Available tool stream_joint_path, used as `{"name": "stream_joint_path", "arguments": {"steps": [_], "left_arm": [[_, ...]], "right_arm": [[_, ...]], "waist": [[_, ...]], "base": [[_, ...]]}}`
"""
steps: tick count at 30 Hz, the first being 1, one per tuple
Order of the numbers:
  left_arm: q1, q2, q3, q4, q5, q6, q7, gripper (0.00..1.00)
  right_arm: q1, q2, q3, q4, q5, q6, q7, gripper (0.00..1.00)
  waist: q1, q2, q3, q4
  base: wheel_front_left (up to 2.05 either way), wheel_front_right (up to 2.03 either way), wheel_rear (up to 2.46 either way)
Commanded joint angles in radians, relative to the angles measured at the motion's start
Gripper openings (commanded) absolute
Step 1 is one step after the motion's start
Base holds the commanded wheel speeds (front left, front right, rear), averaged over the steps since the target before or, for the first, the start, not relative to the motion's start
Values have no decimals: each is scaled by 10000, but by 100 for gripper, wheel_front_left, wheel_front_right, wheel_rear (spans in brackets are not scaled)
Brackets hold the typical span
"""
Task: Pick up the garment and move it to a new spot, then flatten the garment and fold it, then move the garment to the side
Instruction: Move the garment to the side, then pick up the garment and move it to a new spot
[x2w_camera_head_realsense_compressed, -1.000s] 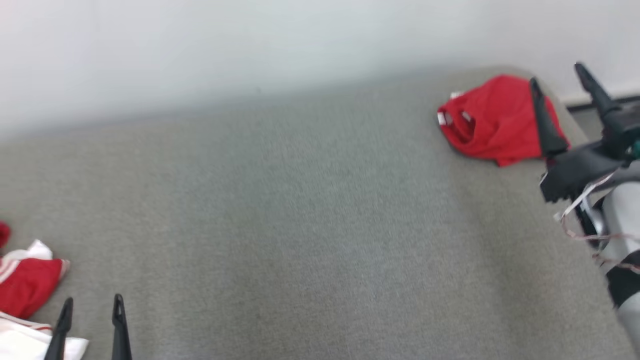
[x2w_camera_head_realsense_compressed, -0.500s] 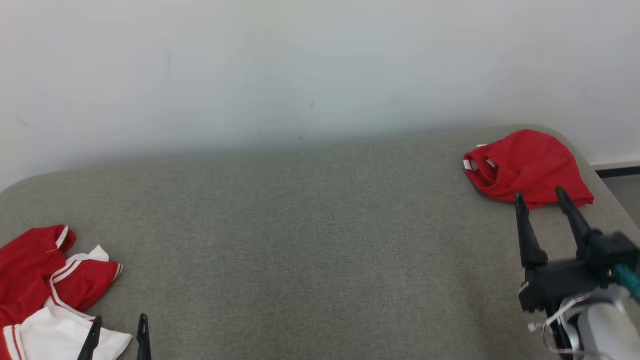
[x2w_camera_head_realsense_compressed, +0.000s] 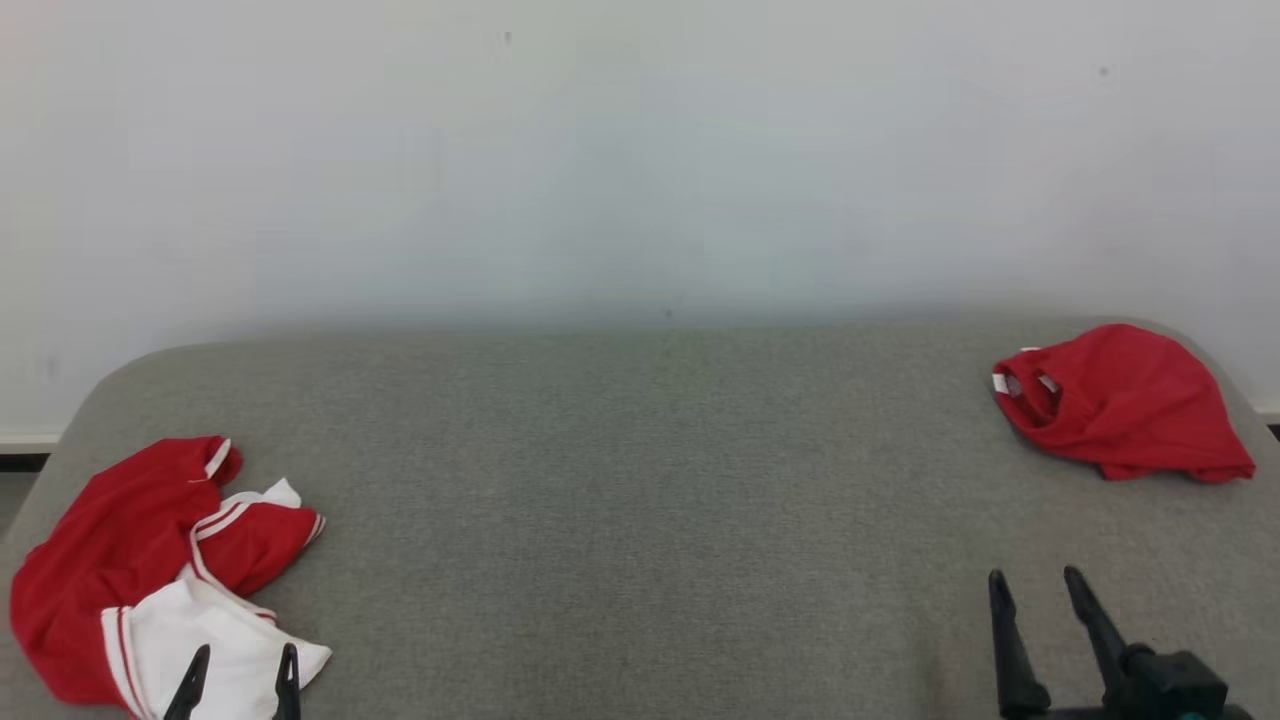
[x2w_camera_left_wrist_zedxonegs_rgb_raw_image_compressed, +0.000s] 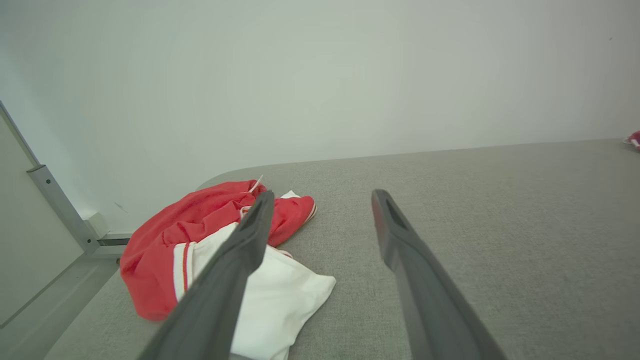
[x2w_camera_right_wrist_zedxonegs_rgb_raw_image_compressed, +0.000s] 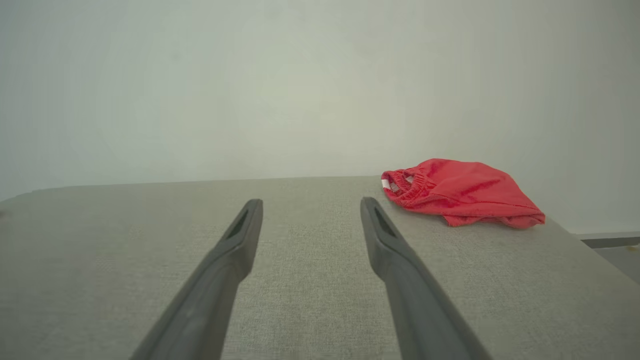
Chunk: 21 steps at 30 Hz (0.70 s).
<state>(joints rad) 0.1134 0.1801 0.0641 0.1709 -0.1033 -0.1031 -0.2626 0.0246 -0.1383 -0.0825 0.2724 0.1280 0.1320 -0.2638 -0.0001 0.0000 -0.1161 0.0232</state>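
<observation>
A crumpled red-and-white garment (x2w_camera_head_realsense_compressed: 130, 540) lies at the left end of the grey padded table (x2w_camera_head_realsense_compressed: 640, 480). My left gripper (x2w_camera_head_realsense_compressed: 246, 652) is open over its white part, nothing between the fingers. In the left wrist view, that garment (x2w_camera_left_wrist_zedxonegs_rgb_raw_image_compressed: 200, 225) sits behind the left finger of the open gripper (x2w_camera_left_wrist_zedxonegs_rgb_raw_image_compressed: 323, 194). A compact bundled red garment (x2w_camera_head_realsense_compressed: 1130, 405) rests at the far right corner. My right gripper (x2w_camera_head_realsense_compressed: 1033, 575) is open and empty, well short of it. The right wrist view has the red bundle (x2w_camera_right_wrist_zedxonegs_rgb_raw_image_compressed: 465, 192) ahead and right of the open gripper (x2w_camera_right_wrist_zedxonegs_rgb_raw_image_compressed: 311, 201).
A plain pale wall runs behind the table. The table's rounded corners and right edge are close to the red bundle, with floor beyond (x2w_camera_right_wrist_zedxonegs_rgb_raw_image_compressed: 615, 250). A pale frame and floor (x2w_camera_left_wrist_zedxonegs_rgb_raw_image_compressed: 55, 210) lie past the left end.
The head camera has swung, so the whole picture shifted. My right gripper has drawn back from beside the red bundle to the near right. Both garments lie still.
</observation>
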Motion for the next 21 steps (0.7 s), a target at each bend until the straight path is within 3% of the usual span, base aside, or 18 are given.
{"name": "stream_joint_path", "arguments": {"steps": [1,21], "left_arm": [[-135,69,-8,79,-48,2,-31,100],[-980,250,-338,732,-362,-191,-31,100]], "right_arm": [[141,94,25,-7,-62,-24,-6,100],[-27,622,143,416,-342,-24,-4,100]], "waist": [[1,0,-104,246],[1,0,46,551]], "base": [[0,0,0],[0,0,0]]}}
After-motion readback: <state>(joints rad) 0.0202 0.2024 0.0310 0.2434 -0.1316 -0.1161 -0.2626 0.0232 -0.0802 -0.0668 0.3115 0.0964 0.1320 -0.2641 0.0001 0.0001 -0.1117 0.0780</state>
